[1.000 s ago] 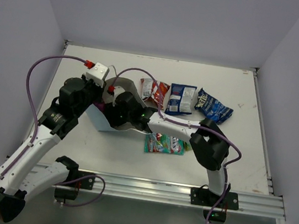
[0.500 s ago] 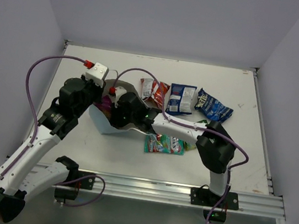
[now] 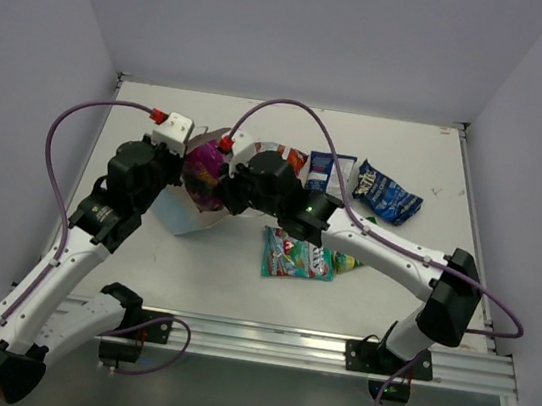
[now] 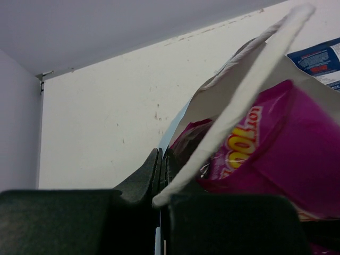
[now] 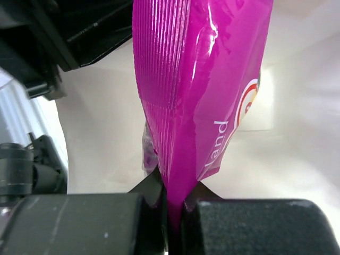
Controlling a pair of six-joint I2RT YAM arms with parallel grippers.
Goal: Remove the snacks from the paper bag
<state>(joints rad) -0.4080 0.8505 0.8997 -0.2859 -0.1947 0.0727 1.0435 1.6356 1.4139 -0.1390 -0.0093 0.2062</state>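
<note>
Top view: your right gripper [image 3: 221,188] has closed and pulled back, lifting the glossy magenta snack packet [image 3: 203,166] from the light blue paper bag [image 3: 183,216] (apparently the last one). Left wrist: left gripper [image 4: 162,159] clamps the bag's rim. Right wrist: jaws pinch the packet's edge.

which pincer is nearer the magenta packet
Right. The right pincer is shut on the magenta packet at one edge; the left pincer is shut on the rim of the paper bag, just beside it.

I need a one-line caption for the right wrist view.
Right gripper shut on the magenta packet; white inside of the paper bag behind.
</note>
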